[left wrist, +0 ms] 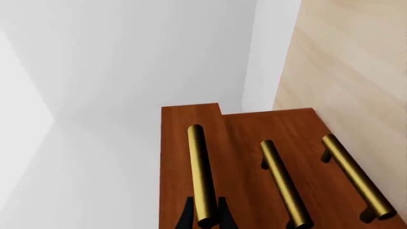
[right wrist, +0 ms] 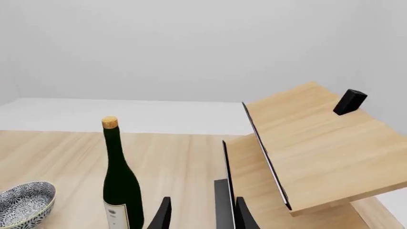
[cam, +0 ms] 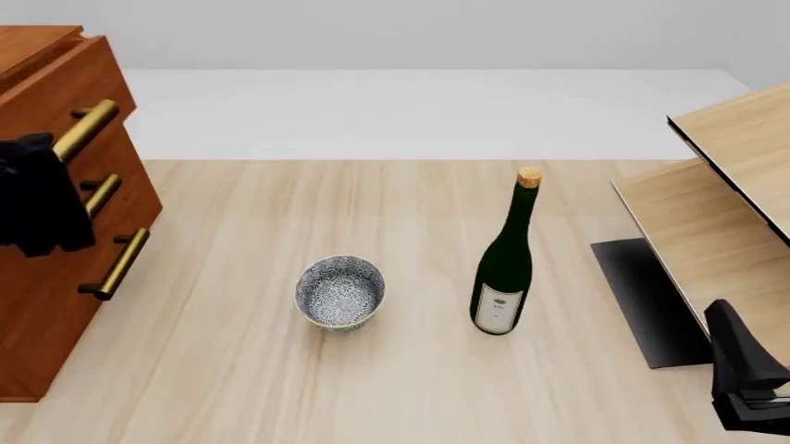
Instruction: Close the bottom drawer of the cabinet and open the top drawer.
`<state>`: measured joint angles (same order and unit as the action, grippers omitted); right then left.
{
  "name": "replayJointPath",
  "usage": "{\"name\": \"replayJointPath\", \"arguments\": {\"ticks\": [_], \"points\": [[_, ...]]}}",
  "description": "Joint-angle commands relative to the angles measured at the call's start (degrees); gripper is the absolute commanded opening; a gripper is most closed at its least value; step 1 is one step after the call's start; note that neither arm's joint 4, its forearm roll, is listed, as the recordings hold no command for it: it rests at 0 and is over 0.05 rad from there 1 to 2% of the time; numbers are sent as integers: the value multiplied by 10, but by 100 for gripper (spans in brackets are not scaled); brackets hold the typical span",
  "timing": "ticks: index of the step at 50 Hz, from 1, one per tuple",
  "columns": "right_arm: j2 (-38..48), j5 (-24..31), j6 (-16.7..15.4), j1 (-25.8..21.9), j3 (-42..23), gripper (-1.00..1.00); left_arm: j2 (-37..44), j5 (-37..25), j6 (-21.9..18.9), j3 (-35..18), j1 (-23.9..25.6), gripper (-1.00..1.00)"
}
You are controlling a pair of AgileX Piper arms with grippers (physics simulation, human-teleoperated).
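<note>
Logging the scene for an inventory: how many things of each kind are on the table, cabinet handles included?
Reddish-brown wooden cabinet: 1
Brass bar handles: 3
Blue-patterned ceramic bowl: 1
Dark green corked glass bottle: 1
Pale-wood shelf unit: 1
Total: 7

Open table (cam: 222, 388) lies between the cabinet (cam: 50, 305) and the shelf unit (cam: 716, 231), broken only by the bowl (cam: 339, 292) and bottle (cam: 504, 268) mid-table.
</note>
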<state>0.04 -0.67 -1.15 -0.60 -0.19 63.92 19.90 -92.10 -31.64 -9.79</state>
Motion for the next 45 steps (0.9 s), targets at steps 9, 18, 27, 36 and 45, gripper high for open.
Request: {"name": "replayJointPath", "arguments": {"ticks": [9,18,27,36,45], "points": [[0,1,5,1,0,100,14,30,-24,0,43,-100],[0,1,6,4,0,100,17,36,-31,5,59,-100],[0,1,8,5,0,100,26,47,-40,8,68,-100],[0,1,8,6,0,100,20,41,-41,11,78,-100],[0,1,8,5,0,100,17,38,-42,12,78,-100]]}}
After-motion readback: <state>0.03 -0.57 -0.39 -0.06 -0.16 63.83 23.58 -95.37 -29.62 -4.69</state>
